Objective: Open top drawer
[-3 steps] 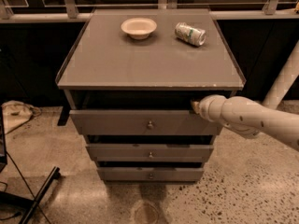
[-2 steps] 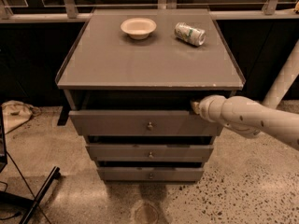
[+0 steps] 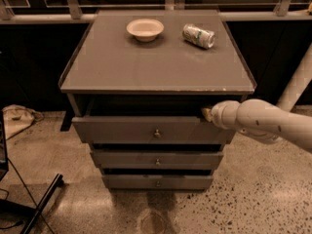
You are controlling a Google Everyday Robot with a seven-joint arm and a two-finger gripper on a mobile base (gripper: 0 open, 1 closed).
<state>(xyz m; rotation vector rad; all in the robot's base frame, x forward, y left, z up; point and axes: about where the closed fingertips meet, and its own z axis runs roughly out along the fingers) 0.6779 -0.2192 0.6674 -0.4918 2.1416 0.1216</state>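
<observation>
The top drawer (image 3: 122, 129) is the widest grey drawer of three, with a small round metal knob (image 3: 157, 133) at centre. It stands pulled out a little, with a dark gap under the cabinet top. My gripper (image 3: 206, 113) reaches in from the right on a white arm (image 3: 263, 121) and sits at the drawer's upper right edge, just under the cabinet top. Its tips are tucked in the dark gap.
Two narrower grey drawers (image 3: 157, 160) sit below, also slightly out. On the cabinet top (image 3: 156, 62) lie a white bowl (image 3: 145, 29) and a tipped can (image 3: 198, 35). A railing runs behind. A black stand leg (image 3: 41, 201) and a cloth (image 3: 17, 118) lie at left on the floor.
</observation>
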